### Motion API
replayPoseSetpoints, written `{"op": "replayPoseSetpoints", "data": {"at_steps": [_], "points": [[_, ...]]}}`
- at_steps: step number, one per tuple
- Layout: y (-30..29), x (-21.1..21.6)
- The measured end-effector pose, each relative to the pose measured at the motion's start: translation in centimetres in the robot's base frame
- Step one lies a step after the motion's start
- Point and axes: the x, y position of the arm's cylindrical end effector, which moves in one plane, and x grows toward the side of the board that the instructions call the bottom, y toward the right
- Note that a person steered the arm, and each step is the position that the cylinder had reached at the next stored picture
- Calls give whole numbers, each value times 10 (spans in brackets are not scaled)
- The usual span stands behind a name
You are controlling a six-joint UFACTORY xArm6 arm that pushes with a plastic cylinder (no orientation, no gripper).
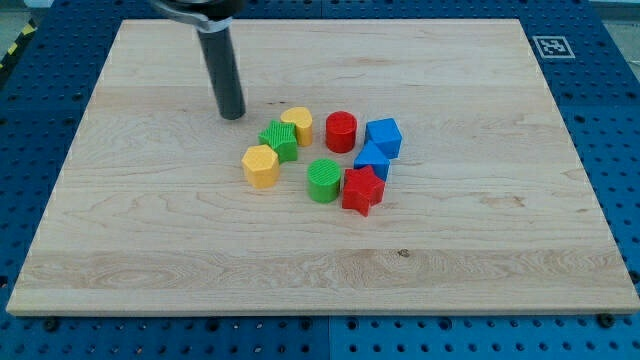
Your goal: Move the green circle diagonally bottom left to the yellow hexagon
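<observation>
Eight small blocks sit bunched near the middle of a pale wooden tabletop [480, 250], its grain running side to side and its board edges set against a blue perforated surface [615, 150]. The blocks look matte with fine ribbed tops. The green circle [324, 180], a short cylinder, stands at the lower middle of the bunch, touching or just beside the red star [362, 190] on its right. The yellow hexagon [261, 165] lies to the view's left of the green circle, slightly higher, with a narrow gap of bare wood between them. A green star-like block [279, 140] presses against the hexagon's upper right, and a yellow heart-shaped block [298, 124] sits just beyond it. A red cylinder [340, 131] stands near the top of the bunch; a blue cube [383, 136] and a second blue block [372, 160], its shape hard to make out, line the view's right side.

My tip [232, 115] rests on the wood up and to the left of the bunch, near the green star and the yellow heart but apart from both, and well apart from the green circle. The end effector is a plain dark rod with no jaws, so there is nothing to spread or pinch.

Wide open wood lies toward the view's bottom and left of the hexagon. A black-and-white marker [549, 46] sits at the board's top right corner.
</observation>
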Motion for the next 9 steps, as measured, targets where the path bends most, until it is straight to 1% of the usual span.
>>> {"op": "replayPoseSetpoints", "data": {"at_steps": [1, 2, 4, 6, 7, 8, 9], "points": [[16, 2], [46, 3], [97, 42], [129, 81], [129, 97], [111, 97], [107, 120]]}}
